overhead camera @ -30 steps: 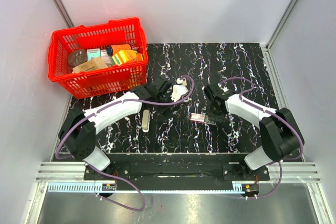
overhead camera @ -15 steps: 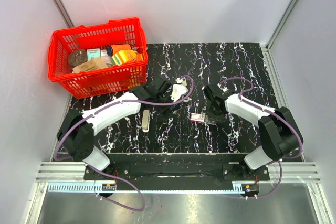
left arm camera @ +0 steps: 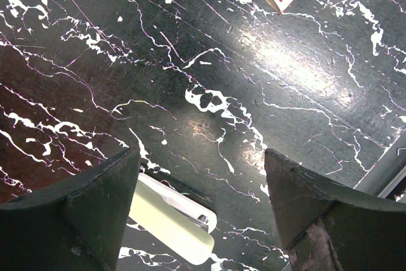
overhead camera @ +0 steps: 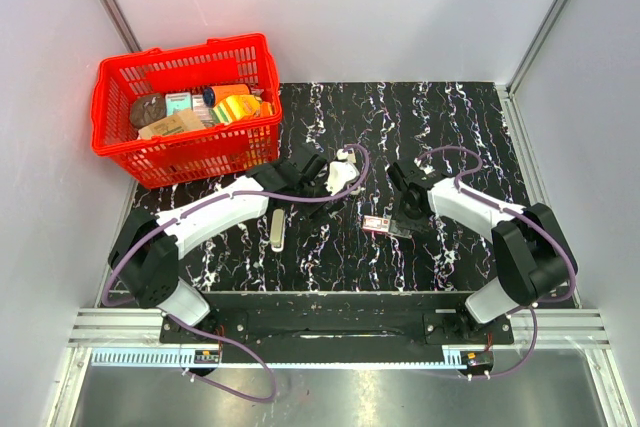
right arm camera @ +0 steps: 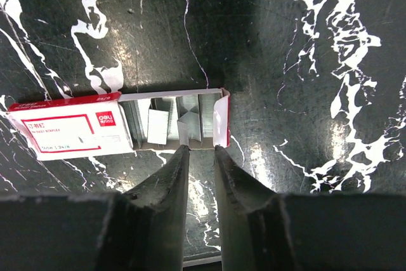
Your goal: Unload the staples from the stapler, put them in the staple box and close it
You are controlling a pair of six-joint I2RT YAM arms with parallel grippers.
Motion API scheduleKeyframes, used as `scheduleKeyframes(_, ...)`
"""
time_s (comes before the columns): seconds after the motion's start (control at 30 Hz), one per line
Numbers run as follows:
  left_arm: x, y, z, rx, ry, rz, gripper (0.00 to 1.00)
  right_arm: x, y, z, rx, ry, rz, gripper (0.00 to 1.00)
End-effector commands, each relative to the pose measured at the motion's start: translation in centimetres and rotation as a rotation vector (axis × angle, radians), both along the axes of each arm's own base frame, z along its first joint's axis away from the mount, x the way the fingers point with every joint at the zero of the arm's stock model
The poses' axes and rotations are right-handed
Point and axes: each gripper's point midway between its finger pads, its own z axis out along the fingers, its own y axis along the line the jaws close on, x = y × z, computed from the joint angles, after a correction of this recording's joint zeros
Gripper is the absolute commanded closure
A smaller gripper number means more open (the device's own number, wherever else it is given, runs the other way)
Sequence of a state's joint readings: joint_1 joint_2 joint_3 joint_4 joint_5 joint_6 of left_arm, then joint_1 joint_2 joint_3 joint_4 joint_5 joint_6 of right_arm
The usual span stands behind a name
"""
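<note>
— On the table [overhead camera: 470,117], near left: what?
— The stapler [overhead camera: 277,229], lying flat; left gripper [left arm camera: 202,157] far-right of it, spread wide; right gripper [right arm camera: 200,152] nearly together at the staple box [right arm camera: 120,125]; grip unclear.

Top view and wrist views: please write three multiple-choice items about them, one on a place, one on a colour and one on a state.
1. Where is the stapler?
A) on a shelf
B) in a drawer
C) on the table

2. What colour is the basket?
A) red
B) blue
C) green

3. How is the staple box?
A) shut
B) slid open
C) torn in half

Answers:
1 C: the top view shows it lying flat on the marbled top.
2 A: its mesh walls are red.
3 B: in the right wrist view, staples show in its open end.
</note>
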State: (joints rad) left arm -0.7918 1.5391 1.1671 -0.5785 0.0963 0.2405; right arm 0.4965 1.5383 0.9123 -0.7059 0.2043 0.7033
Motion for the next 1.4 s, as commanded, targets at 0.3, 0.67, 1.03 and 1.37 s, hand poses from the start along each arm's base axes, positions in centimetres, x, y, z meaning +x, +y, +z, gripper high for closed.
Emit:
scheduleKeyframes(0.3, 1.1, -0.3, 1.5, -0.004, -0.077, -0.001, 0.17, 2.2, -1.4, 3.2, -0.080, -0.127, -0.022, 0.82)
scheduleKeyframes(0.67, 2.6, -2.0, -3.6, 0.095, -0.079, -0.075, 0.24, 1.8, -3.9, 2.2, 0.079, -0.140, -0.168, 0.82)
scheduleKeyframes(1.03, 4.4, -6.0, -6.8, 0.127, -0.092, -0.155, 0.39, 1.5, -3.1, -1.0, 0.226, -0.082, -0.244, 0.79)
scheduleKeyframes(1.37, 4.8, -7.7, -8.0, 0.139, -0.101, -0.182, 0.41, 1.4, -3.1, -1.9, 0.258, -0.081, -0.256, 0.79)
